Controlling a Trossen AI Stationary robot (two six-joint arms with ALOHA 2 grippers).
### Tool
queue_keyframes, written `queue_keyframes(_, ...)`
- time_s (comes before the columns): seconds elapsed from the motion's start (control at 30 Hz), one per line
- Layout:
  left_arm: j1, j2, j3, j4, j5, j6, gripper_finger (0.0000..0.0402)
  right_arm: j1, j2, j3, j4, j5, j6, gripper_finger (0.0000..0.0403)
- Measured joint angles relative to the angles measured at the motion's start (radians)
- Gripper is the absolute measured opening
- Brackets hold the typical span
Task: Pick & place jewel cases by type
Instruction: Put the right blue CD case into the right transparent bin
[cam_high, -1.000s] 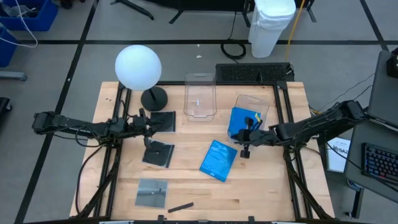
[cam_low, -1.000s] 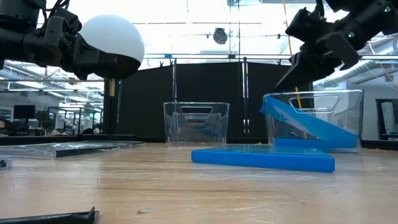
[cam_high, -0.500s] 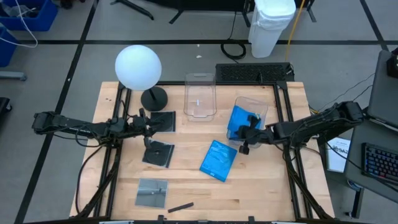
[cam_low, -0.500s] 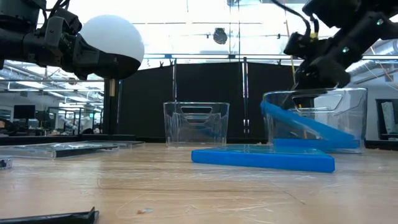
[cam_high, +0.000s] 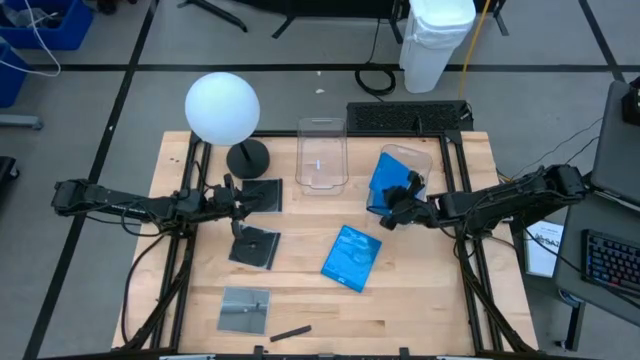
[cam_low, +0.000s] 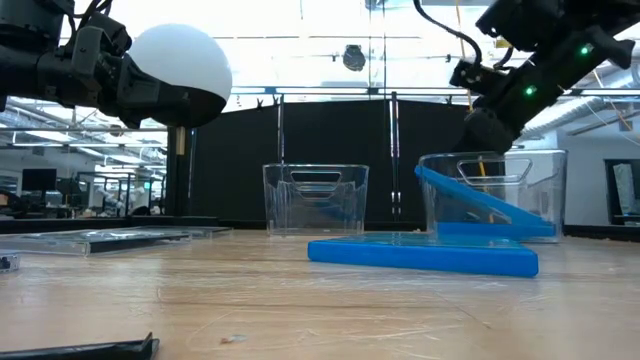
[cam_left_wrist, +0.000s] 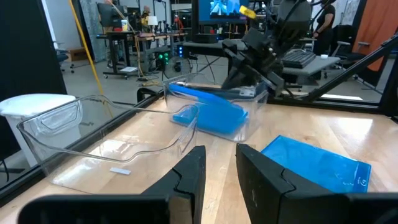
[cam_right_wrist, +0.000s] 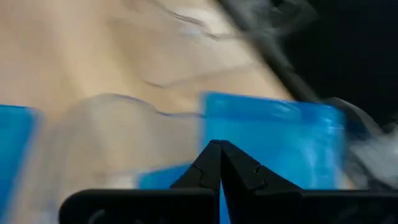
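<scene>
Dark grey cases sit on our left side of the wooden table (cam_high: 420, 300). One grey case (cam_high: 262, 194) lies by the foot of the white ball lamp (cam_high: 222, 108). A second grey case (cam_high: 254, 247) lies just below it, and a third grey case (cam_high: 244, 308) lies near the front edge, with a small dark stick (cam_high: 290, 332) beside it. Our left gripper (cam_high: 237, 201) hangs between the first two grey cases. Its fingers (cam_left_wrist: 189, 177) are a little apart and hold nothing.

In the middle stands an empty clear tub (cam_high: 321, 154). In front of it and to the right, a blue case (cam_high: 351, 257) lies flat on the wood.

Further right is a second clear tub (cam_high: 403, 172) with blue cases inside; one leaning blue case (cam_low: 480, 200) rests on another. Our right gripper (cam_high: 393, 212) is at the front of this tub, with its fingers pressed together and nothing between them.
</scene>
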Motion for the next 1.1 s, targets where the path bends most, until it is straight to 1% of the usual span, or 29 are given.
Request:
queue_keyframes(0.13,0.000,0.000,0.000,0.000,0.000,0.000,0.0097,-0.004,0.000,0.000,0.137,-0.171,-0.089,0.0000)
queue_keyframes(0.17,0.000,0.000,0.000,0.000,0.000,0.000,0.0097,-0.008,0.000,0.000,0.165,-0.190,-0.112,0.0000)
queue_keyframes(0.23,0.000,0.000,0.000,0.000,0.000,0.000,0.0097,-0.022,0.000,0.000,0.210,-0.195,-0.167,0.0000)
queue_keyframes(0.3,0.000,0.000,0.000,0.000,0.000,0.000,0.0097,-0.042,0.000,0.000,0.250,-0.196,-0.250,0.0000)
queue_keyframes(0.37,0.000,0.000,0.000,0.000,0.000,0.000,0.0097,-0.065,0.000,0.010,0.259,-0.223,-0.343,0.0000)
queue_keyframes(0.4,0.000,0.000,0.000,0.000,0.000,0.000,0.0097,-0.078,0.000,0.028,0.231,-0.254,-0.375,0.0001)
queue_keyframes(0.47,0.000,0.000,0.000,0.000,0.000,0.000,0.0097,-0.107,0.000,0.095,0.121,-0.342,-0.380,0.0013)
queue_keyframes(0.53,0.000,0.000,0.000,0.000,0.000,0.000,0.0097,-0.130,0.008,0.174,-0.022,-0.424,-0.359,0.0036)
queue_keyframes(0.6,0.000,0.000,0.000,0.000,0.000,0.000,0.0097,-0.142,0.032,0.250,-0.164,-0.446,-0.353,0.0069)
queue_keyframes(0.67,0.000,0.000,0.000,0.000,0.000,0.000,0.0097,-0.144,0.058,0.301,-0.287,-0.436,-0.359,0.0108)
queue_keyframes(0.7,0.000,0.000,0.000,0.000,0.000,0.000,0.0097,-0.144,0.073,0.321,-0.320,-0.417,-0.361,0.0129)
queue_keyframes(0.8,0.000,0.000,0.000,0.000,0.000,0.000,0.0097,-0.144,0.124,0.334,-0.375,-0.346,-0.349,0.0185)
queue_keyframes(0.87,0.000,0.000,0.000,0.000,0.000,0.000,0.0097,-0.144,0.169,0.332,-0.392,-0.314,-0.317,0.0215)
queue_keyframes(0.97,0.000,0.000,0.000,0.000,0.000,0.000,0.0097,-0.143,0.239,0.332,-0.382,-0.311,-0.268,0.0247)
queue_keyframes(1.03,0.000,0.000,0.000,0.000,0.000,0.000,0.0097,-0.139,0.285,0.334,-0.366,-0.260,-0.238,0.0258)
queue_keyframes(1.1,0.000,0.000,0.000,0.000,0.000,0.000,0.0097,-0.134,0.321,0.337,-0.348,-0.175,-0.203,0.0262)
